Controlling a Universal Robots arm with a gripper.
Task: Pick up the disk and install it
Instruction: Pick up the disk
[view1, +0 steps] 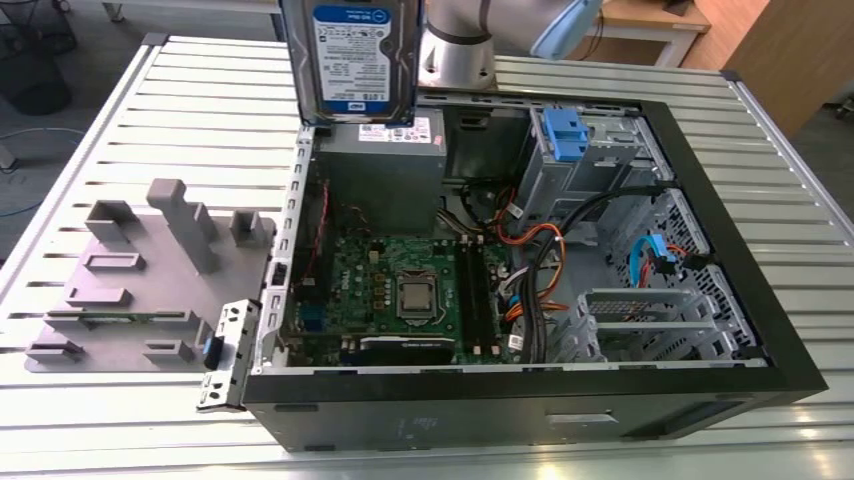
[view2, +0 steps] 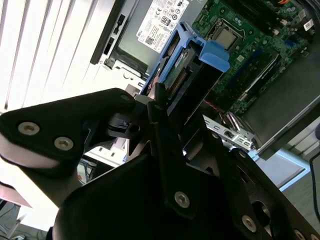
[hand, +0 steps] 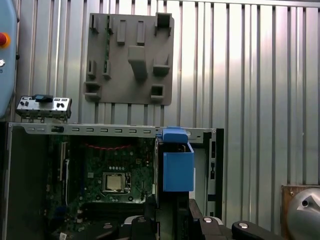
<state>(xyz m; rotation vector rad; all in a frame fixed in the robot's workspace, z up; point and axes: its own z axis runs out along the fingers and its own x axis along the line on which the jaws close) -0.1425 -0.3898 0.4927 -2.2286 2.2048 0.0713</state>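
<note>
The disk (view1: 354, 55) hangs upright above the far left corner of the open computer case (view1: 747, 300), its white-and-blue label facing the exterior view. In the second wrist view my gripper (view2: 161, 102) is shut on the near end of the disk (view2: 187, 82): black fingers (view2: 165, 130) clamp its edge, and a blue side rail with a tab sticks out beyond them. In the first wrist view the disk's blue rail (hand: 178, 167) shows end-on over the case's edge. The disk sits above the grey power-supply box (view1: 387, 140) and touches nothing below.
Inside the case lie the motherboard (view1: 400, 290), cable bundles, a blue latch on a grey metal cage (view1: 567, 135) and a drive cage (view1: 654, 320). A grey fixture plate (view1: 134, 280) and a small I/O bracket (view1: 227, 350) sit on the slatted table at the exterior view's left.
</note>
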